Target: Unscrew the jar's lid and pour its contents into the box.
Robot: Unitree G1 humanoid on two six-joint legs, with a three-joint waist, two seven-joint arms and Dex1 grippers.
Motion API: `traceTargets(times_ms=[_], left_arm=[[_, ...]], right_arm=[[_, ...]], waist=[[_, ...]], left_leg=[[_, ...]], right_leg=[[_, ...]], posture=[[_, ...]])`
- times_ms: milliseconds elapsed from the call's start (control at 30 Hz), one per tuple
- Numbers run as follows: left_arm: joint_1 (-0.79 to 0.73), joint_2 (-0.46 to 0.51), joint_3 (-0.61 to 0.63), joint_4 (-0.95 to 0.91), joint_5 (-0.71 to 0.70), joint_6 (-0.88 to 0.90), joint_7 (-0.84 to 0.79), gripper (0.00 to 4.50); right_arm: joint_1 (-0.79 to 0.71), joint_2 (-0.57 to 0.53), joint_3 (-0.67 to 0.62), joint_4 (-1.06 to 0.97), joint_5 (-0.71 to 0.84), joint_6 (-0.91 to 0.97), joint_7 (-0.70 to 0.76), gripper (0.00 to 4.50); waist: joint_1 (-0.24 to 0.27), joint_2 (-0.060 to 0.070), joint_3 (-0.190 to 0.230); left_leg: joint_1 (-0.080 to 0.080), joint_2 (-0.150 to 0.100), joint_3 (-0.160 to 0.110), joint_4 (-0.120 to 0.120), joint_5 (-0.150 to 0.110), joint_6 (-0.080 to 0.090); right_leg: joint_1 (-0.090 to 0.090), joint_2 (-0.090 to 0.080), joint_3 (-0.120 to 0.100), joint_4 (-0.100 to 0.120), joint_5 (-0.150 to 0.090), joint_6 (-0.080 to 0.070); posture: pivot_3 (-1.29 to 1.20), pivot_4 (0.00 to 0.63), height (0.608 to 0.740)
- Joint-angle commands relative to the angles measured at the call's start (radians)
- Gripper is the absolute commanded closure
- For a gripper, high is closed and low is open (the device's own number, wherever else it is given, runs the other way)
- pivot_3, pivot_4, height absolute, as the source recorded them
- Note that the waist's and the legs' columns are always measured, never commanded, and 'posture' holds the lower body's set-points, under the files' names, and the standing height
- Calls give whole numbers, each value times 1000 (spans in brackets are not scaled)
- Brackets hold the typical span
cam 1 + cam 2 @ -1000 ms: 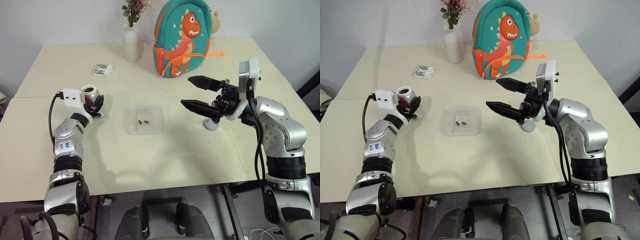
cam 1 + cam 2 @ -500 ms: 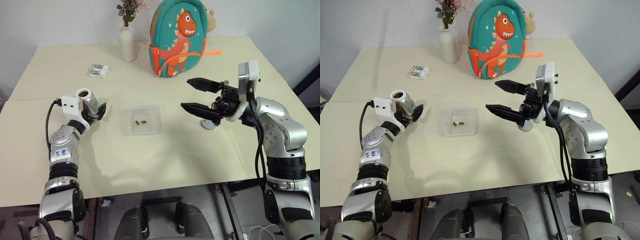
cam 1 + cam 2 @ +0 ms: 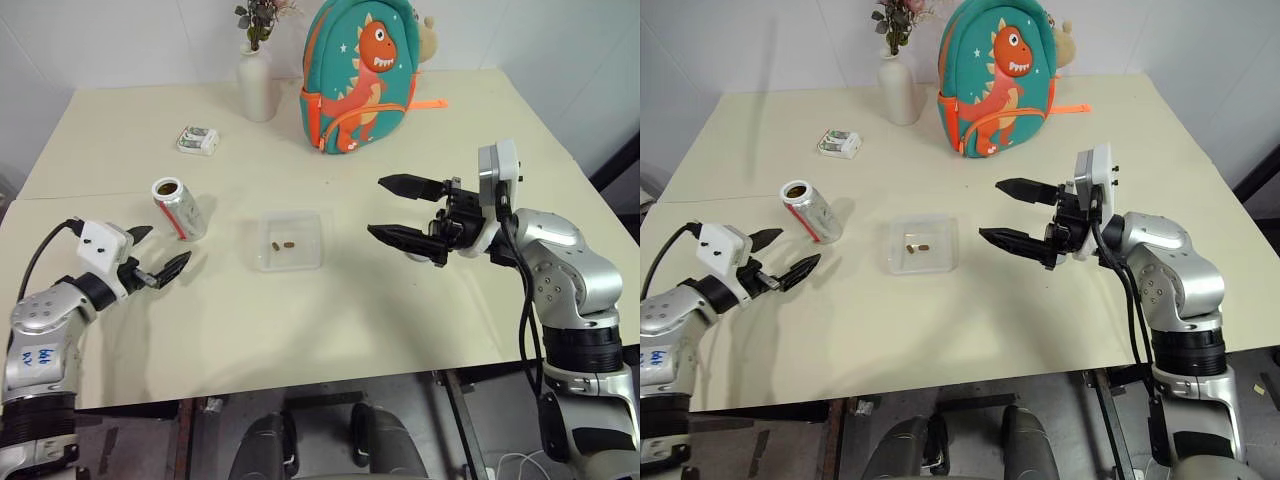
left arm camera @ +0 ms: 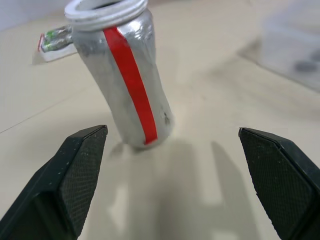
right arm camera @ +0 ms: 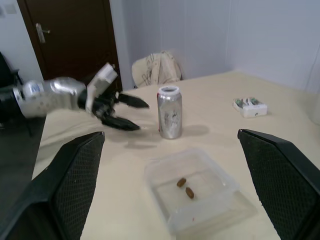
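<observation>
Open table between jar (image 3: 179, 209) and box (image 3: 291, 239); far side blocked by vase (image 3: 256, 83) and backpack (image 3: 364, 72).

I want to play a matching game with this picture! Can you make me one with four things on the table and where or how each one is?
Things:
1. jar
2. box
3. backpack
4. left claw

States:
A. holds two brown beans
B. open, holding nothing
C. standing with no lid on
D. at the back, beside the white vase

Pairs: 1-C, 2-A, 3-D, 4-B
</observation>
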Motion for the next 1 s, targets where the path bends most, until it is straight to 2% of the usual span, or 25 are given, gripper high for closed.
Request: traceTargets(times_ms=[33,167,333,733,1000], left_arm=[[35,60,27,-127,-86,28,-112,14],[38,123,-26,-246,-127,26,-241,14],[-94,113,-106,-253,-191,39,-332,14],[-133,109,-141,-289,-218,121,-346,14],[-94,104,-132,-320,-215,131,-344,14]], right_arm=[[23,-51,-18,-69,10,3,24,0],[50,-98,-18,-102,4,6,32,0],[78,-142,-22,-105,-36,-33,42,0],[116,-232,-54,-84,-58,-55,82,0],[131,-230,-73,-53,-69,-74,70,0]], waist=[[0,0,0],[-1,0,0],[1,0,0],[1,0,0],[-1,0,0]], left_leg=[[0,0,0,-1,0,0],[0,0,1,-3,-1,-1],[0,0,1,-3,-1,-1],[0,1,6,3,-1,-1],[1,1,5,3,-1,-2]], right_leg=[[0,0,0,-1,0,0],[0,-1,0,-3,0,0],[0,0,-1,-5,0,0],[1,3,-2,-2,0,1],[1,2,-1,-2,0,1]], posture=[[0,150,740],[0,150,740],[0,150,740],[0,150,740],[0,150,740]])
